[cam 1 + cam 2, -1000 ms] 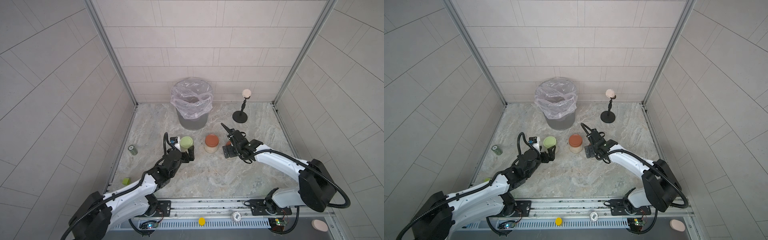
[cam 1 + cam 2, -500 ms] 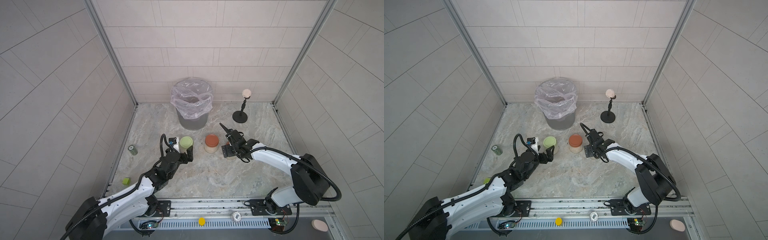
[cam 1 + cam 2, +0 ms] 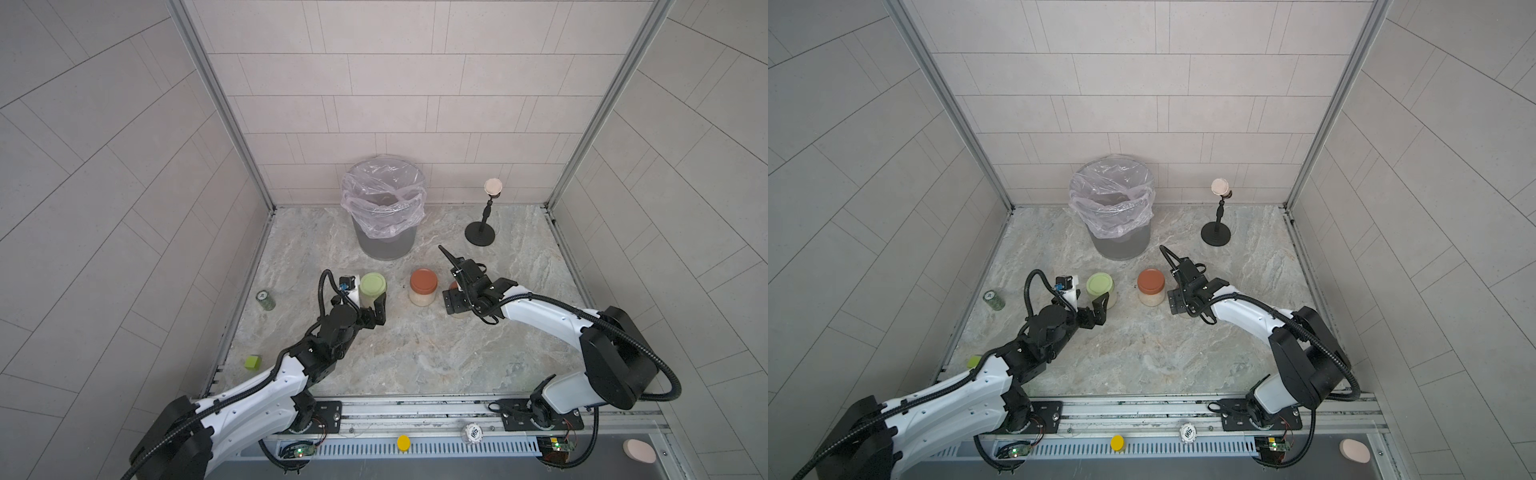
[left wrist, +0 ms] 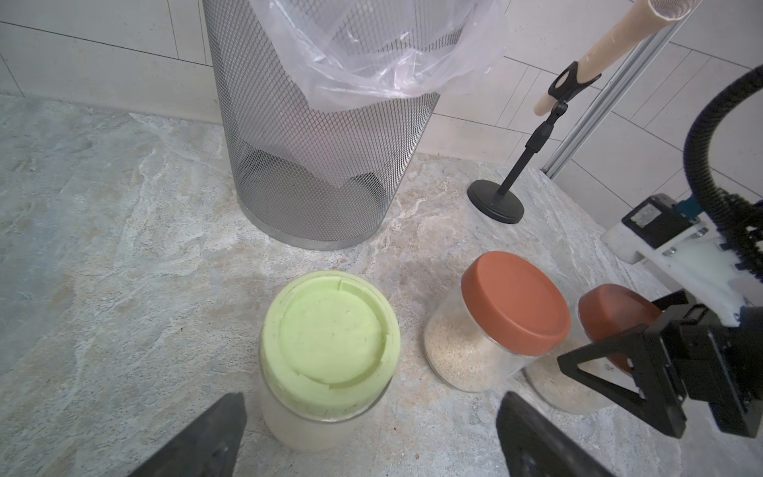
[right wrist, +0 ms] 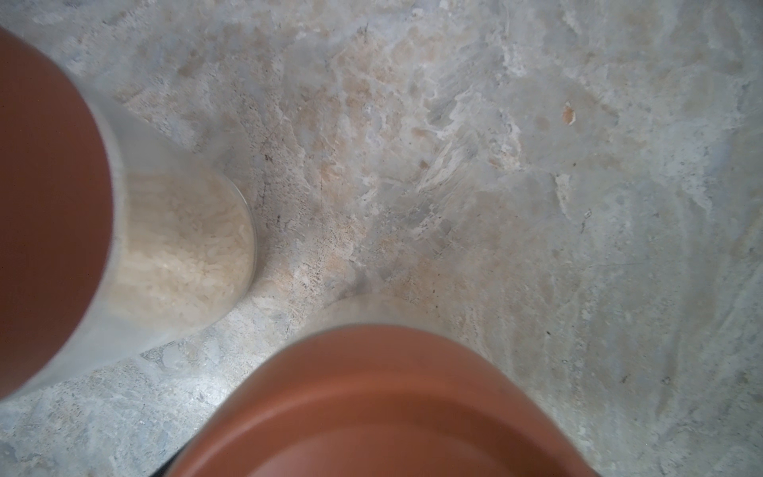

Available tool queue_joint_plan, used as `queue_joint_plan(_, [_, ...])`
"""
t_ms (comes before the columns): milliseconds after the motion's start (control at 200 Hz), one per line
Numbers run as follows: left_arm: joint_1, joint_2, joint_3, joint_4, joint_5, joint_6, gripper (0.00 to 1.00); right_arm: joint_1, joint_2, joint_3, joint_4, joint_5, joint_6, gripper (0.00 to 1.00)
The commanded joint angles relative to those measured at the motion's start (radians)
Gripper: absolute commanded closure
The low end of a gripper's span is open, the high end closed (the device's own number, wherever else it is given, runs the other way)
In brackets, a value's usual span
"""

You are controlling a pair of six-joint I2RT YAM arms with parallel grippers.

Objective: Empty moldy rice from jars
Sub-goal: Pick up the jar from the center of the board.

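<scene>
On the marble top [image 3: 415, 353] all three jars [image 3: 423, 291] are standing lidded, moldy rice [image 4: 454, 355] inside; we are emptying nothing yet. Our left gripper [image 4: 371, 406] is flanking the green-lidded jar [image 4: 330, 330] with wide jaws; our right gripper [image 3: 456, 284] is straddling a rust-lidded jar [image 4: 615, 314], its grip impossible to tell.

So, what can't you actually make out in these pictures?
- Right claw: in both top views its own wrist covers the grip; touching the red-lidded jar beneath it or not, I cannot tell.
- That jar's lid, right wrist view: blurred and cut off by the edge.
- Bin interior: crumpled liner hides it in both top views.
- Small green can: label too small to read.
</scene>
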Motion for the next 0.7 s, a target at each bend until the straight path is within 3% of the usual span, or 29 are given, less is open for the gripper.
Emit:
queue_joint_plan(0, [-0.004,0.003,-0.012,0.061,0.007,0.026,0.00,-0.001,0.007,0.010,-0.006,-0.015,-0.004,0.38])
queue_joint_plan(190, [-0.004,0.008,-0.013,0.074,-0.009,0.015,0.00,-0.001,-0.014,0.003,-0.012,-0.022,-0.003,0.44])
queue_joint_plan(690, [-0.005,0.038,0.006,0.050,0.111,0.061,0.00,-0.018,-0.101,0.000,-0.030,-0.048,0.000,0.55])
